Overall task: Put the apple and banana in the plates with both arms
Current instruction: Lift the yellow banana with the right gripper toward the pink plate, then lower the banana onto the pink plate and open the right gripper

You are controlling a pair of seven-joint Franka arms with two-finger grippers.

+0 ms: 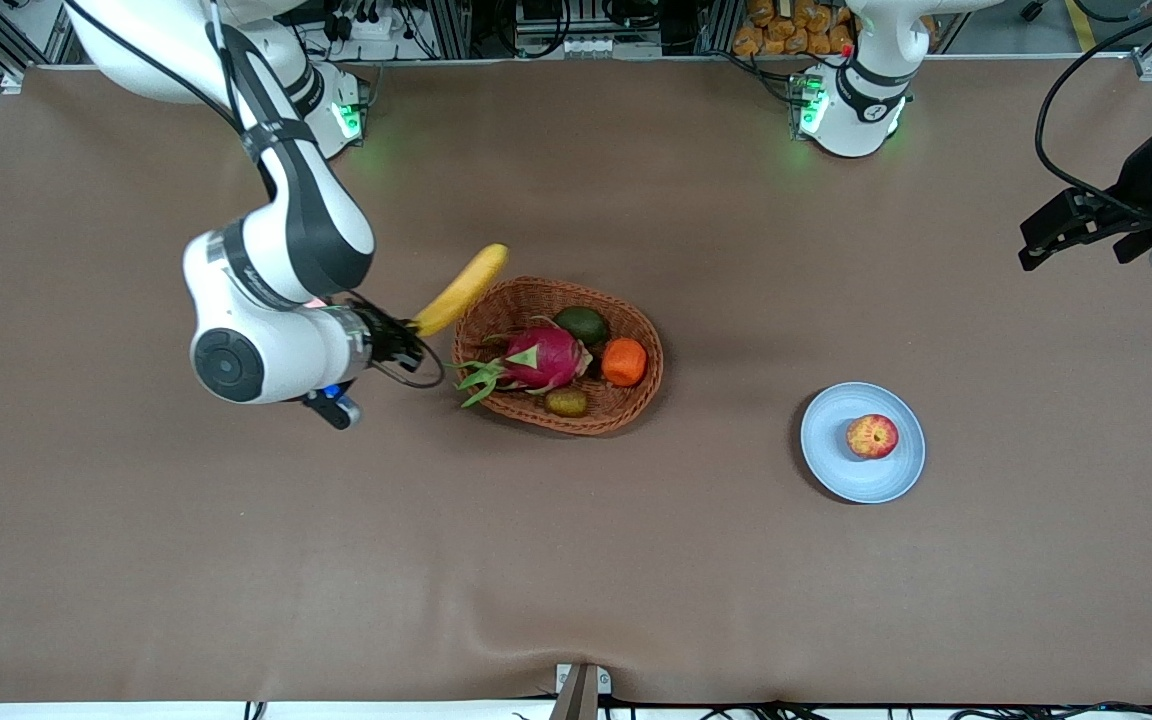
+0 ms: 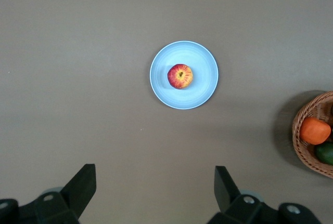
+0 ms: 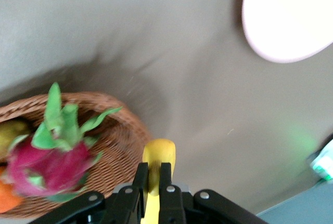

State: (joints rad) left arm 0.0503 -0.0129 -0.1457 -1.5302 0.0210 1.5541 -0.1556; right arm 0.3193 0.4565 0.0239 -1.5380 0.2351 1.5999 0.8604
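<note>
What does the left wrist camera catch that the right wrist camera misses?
Only the left wrist view shows the apple resting on the blue plate, beyond the open left claw. Only the right wrist view shows the right claw shut on the banana, the dragon fruit, and the pink plate. Both show the wicker basket and the orange in it.

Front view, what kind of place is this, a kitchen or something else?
Probably a robotics lab, not a kitchen: two arms bolted at a brown-covered table, aluminium framing and cabling along its edge, and staged fruit, a wicker basket and an apple on a blue plate.
</note>
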